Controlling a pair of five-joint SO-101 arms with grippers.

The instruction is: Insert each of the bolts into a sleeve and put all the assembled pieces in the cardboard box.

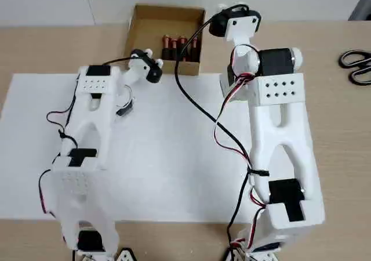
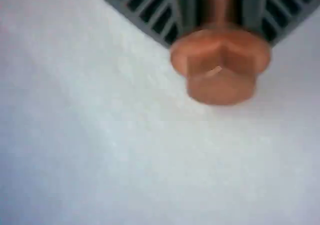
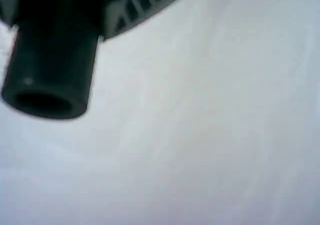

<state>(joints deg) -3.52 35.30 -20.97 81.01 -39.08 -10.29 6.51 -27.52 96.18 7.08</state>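
My left gripper [image 2: 220,10] is shut on a copper bolt [image 2: 220,67]; the hex head points at the camera, just above the white sheet. My right gripper [image 3: 60,5] is shut on a black sleeve [image 3: 50,72], whose open end faces the camera over the same sheet. From above, the left gripper [image 1: 125,101] sits near the sheet's far left part and the right gripper [image 1: 227,84] at its far edge, both largely hidden under their arms. The cardboard box [image 1: 142,26] stands behind them with several assembled pieces [image 1: 181,46] along its right side.
A white sheet [image 1: 174,156] covers the wooden table between the arms. Scissors [image 1: 356,64] lie at the far right edge. Black and red cables run from the right arm across the sheet's middle.
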